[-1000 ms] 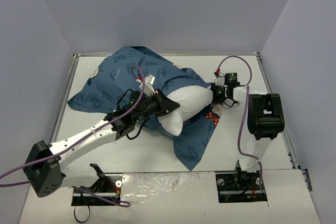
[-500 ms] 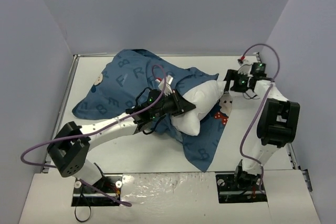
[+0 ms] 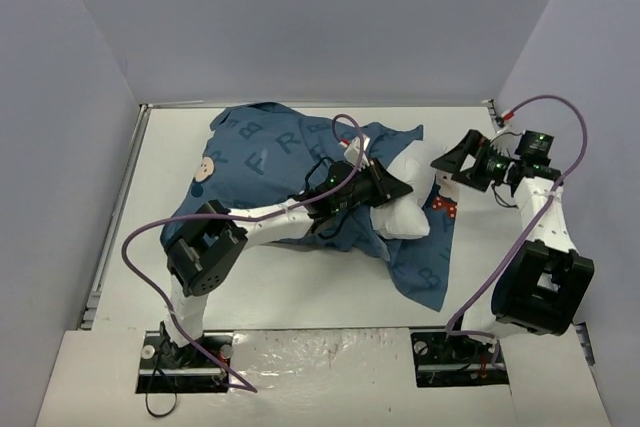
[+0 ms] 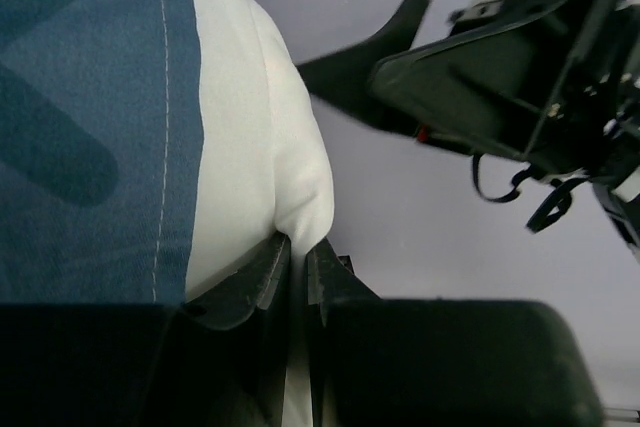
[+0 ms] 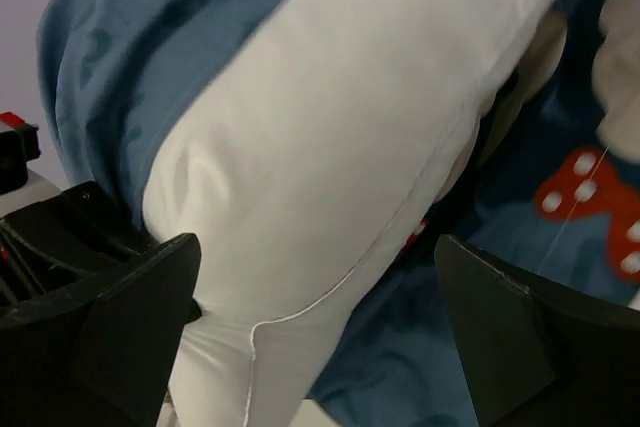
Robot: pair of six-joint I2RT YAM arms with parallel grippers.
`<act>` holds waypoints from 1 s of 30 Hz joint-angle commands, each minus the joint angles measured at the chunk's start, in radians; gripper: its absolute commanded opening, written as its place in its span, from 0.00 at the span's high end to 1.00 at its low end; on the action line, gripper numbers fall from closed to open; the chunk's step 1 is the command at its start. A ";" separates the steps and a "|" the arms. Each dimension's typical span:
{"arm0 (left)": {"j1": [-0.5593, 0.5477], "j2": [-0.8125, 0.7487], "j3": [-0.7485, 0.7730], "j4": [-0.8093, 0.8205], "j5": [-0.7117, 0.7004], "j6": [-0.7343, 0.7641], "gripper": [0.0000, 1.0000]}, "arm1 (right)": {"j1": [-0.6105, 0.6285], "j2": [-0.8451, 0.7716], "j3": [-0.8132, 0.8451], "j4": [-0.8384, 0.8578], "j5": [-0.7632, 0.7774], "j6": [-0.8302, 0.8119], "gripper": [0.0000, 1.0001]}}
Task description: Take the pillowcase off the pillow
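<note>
We are clamping our left jaws on a fold of the pillow (image 4: 255,137). Its white cloth is pinched between two dark fingers (image 4: 250,287) that are almost meeting. In the left wrist view the pillowcase (image 4: 90,117) is lying against the pillow's left side, with a stitched hem running down the blue cloth close to the white.

We are holding our right jaws wide open. In the right wrist view their two black fingers (image 5: 130,317) are standing far apart, with the pillow's (image 5: 340,127) bare white end bulging between and beyond them. We cannot tell whether either finger is touching it. The pillowcase (image 5: 130,37) is wrapping over the pillow's far left part there, and a red bow (image 5: 590,197) with white dots is printed on the cloth to the pillow's right.

From above, our left jaws are gripping the left side of the pillow's (image 3: 405,212) exposed end, and our right jaws are hovering just to its right. The pillowcase (image 3: 270,162) is spreading away from the pillow to the left, beneath our left arm (image 3: 270,217). One flap is passing under the pillow and trailing toward the near edge of the white desk (image 3: 300,292). Only this right end is showing bare, and we cannot tell how much of the pillow is lying inside the cloth.
</note>
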 commanded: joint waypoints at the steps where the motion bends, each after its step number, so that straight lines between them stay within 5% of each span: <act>1: -0.036 0.009 0.089 0.095 0.054 -0.017 0.98 | 0.007 -0.026 -0.077 -0.062 0.034 0.273 0.00; 19: -0.113 0.072 0.152 0.036 0.071 0.021 0.98 | 0.190 0.116 -0.212 0.259 0.068 0.566 0.04; 25: -0.105 0.079 0.173 0.032 0.071 0.026 0.86 | 0.167 0.145 -0.203 0.273 0.036 0.532 0.42; 26: -0.105 0.077 0.175 0.032 0.073 0.026 0.77 | 0.164 0.153 -0.201 0.288 0.027 0.523 0.59; 29: -0.101 0.068 0.195 -0.003 0.085 0.032 0.56 | 0.152 0.204 -0.169 0.293 -0.010 0.482 0.84; 30: -0.098 0.047 0.203 -0.023 0.091 0.049 0.40 | 0.146 0.220 -0.155 0.290 -0.028 0.430 0.97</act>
